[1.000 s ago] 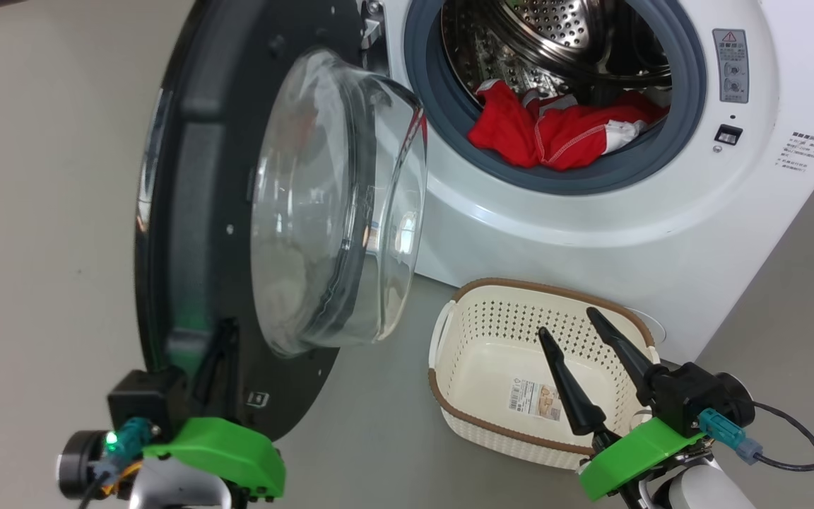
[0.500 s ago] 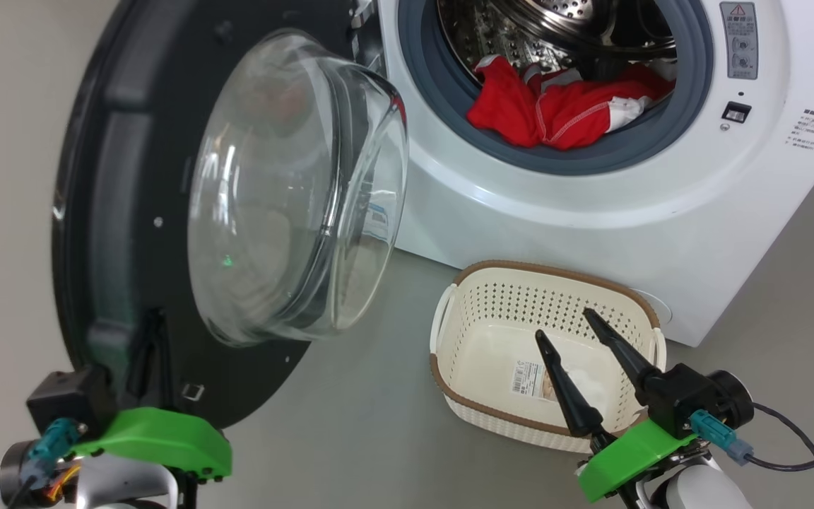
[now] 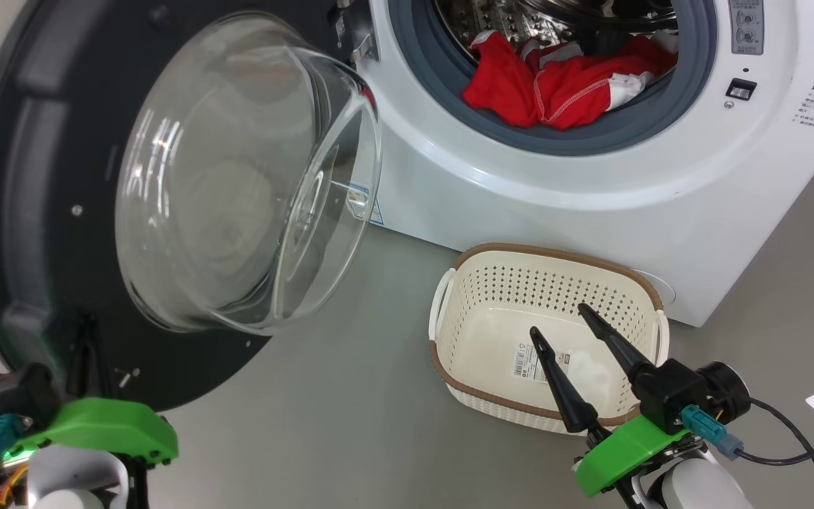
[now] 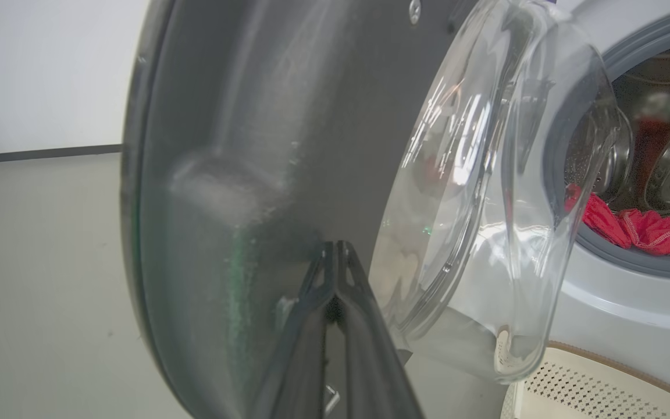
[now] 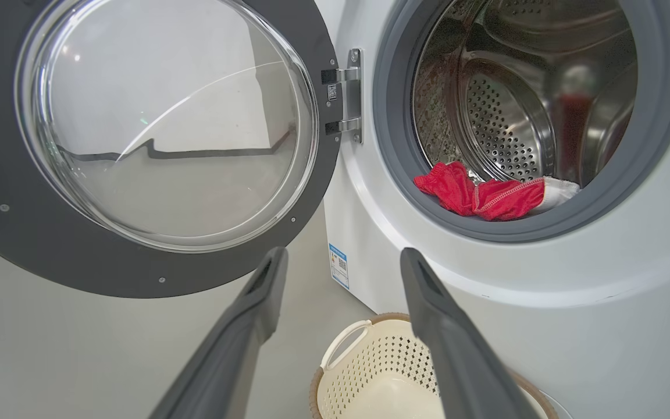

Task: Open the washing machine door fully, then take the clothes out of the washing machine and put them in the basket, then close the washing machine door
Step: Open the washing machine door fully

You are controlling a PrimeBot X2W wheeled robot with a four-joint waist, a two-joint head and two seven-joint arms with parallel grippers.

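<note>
The washing machine door [image 3: 39, 212] is seen swung wide to the left of the washing machine [image 3: 555, 205], hung on the hinge [image 5: 346, 93] at the left edge of the machine's opening. In the head view the door's black rim is cut off at the top and left, and the machine's upper part is lost above the frame. The clothes [image 3: 562, 85] are found inside the machine, heaped at the front of the drum [image 5: 509, 116] against the grey seal [image 3: 449, 78]; their lower part is hidden behind the seal's lip. The basket [image 3: 555, 251] is set on the floor just in front of the machine, below its opening, with nothing but a label [image 3: 528, 362] on its base.

The left gripper [image 4: 335, 247] is clenched, fingers pressed together with nothing between them, at the door's inner face on the side farthest from the machine. Contact with the door cannot be told, and in the head view the fingers are barely made out against the black. The right gripper [image 3: 557, 319] is released, spread wide above the basket and pointed toward the machine.
</note>
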